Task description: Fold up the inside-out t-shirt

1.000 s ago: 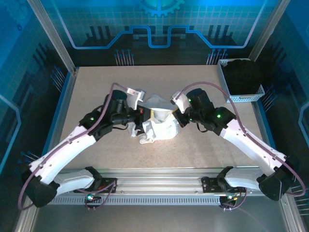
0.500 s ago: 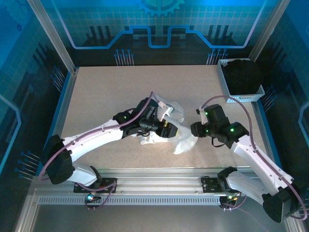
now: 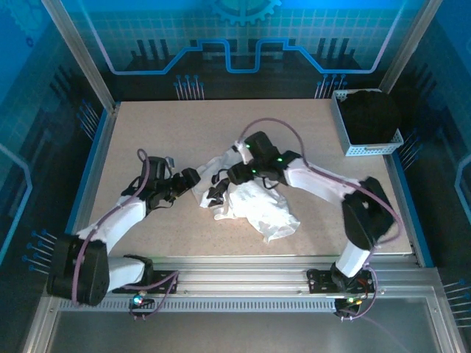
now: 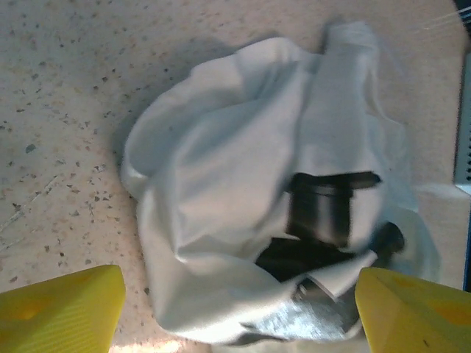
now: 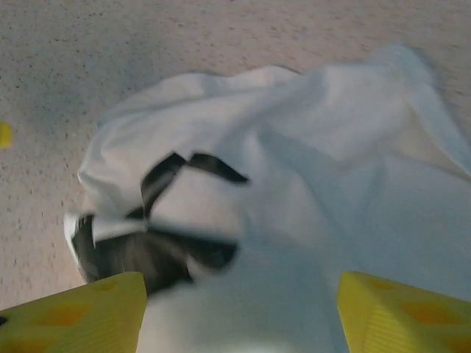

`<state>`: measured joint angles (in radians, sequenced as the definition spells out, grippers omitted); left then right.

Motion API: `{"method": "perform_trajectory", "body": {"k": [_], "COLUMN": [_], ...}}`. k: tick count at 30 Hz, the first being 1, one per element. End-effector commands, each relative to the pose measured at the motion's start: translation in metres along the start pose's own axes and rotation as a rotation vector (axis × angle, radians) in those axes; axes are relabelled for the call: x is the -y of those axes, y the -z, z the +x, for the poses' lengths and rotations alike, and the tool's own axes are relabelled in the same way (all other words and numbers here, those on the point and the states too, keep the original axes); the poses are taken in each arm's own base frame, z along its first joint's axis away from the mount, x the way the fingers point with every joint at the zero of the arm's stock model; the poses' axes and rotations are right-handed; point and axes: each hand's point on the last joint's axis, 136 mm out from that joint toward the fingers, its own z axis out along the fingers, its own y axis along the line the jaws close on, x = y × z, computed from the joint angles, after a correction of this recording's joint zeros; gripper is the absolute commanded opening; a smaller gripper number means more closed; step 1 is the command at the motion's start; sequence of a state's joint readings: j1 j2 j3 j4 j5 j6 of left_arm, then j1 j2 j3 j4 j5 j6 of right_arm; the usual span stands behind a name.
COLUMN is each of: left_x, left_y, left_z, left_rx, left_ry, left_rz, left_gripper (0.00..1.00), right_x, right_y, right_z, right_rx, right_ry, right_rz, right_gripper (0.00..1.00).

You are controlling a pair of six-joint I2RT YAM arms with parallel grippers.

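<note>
The left gripper (image 4: pixel 235 318), fingers spread wide and holding nothing, sits at the 9 o'clock edge of the inside-out t-shirt (image 3: pixel 256 208). The shirt lies crumpled on the table (image 3: pixel 140 132), slightly toward 6 o'clock from centre. The right gripper (image 5: pixel 239 315), also spread, hangs over the heap's 10 o'clock corner.

I saw a speckled beige table (image 3: pixel 147 132) with a pale mesh basket (image 3: pixel 366 149) at its far right corner and a black garment (image 3: pixel 372 114) heaped inside. A metal rail (image 3: pixel 243 266) ran along the near edge, and blue-lit panels (image 3: pixel 235 44) stood behind.
</note>
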<state>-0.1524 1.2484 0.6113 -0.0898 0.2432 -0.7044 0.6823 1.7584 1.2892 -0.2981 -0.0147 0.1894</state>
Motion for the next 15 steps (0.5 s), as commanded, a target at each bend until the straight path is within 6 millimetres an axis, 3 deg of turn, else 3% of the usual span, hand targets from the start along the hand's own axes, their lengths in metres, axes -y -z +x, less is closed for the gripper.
{"method": "perform_trajectory", "body": {"k": [1, 6, 8, 12, 15], "left_x": [0.009, -0.008, -0.014, -0.015, 0.010], "left_y": [-0.018, -0.051, -0.063, -0.077, -0.076], "left_z": [-0.020, -0.021, -0.015, -0.014, -0.027], "left_rx": [0.029, -0.005, -0.036, -0.052, -0.024], "left_ry": [0.007, 0.015, 0.035, 0.053, 0.036], "left_rz": [0.022, -0.026, -0.027, 0.001, 0.094], "left_gripper": [0.83, 0.78, 0.71, 0.47, 0.18], "right_x": [-0.019, -0.014, -0.011, -0.007, 0.001], "right_y": [-0.031, -0.083, -0.094, -0.089, -0.062], "right_z": [-0.016, -0.010, -0.011, -0.033, -0.063], "right_rx": [0.000, -0.082, -0.098, -0.035, 0.056], "right_ry": [0.029, -0.035, -0.060, -0.092, -0.100], "right_rz": [-0.090, -0.096, -0.095, -0.110, -0.111], "right_gripper": [0.72, 0.67, 0.55, 0.20, 0.03]}}
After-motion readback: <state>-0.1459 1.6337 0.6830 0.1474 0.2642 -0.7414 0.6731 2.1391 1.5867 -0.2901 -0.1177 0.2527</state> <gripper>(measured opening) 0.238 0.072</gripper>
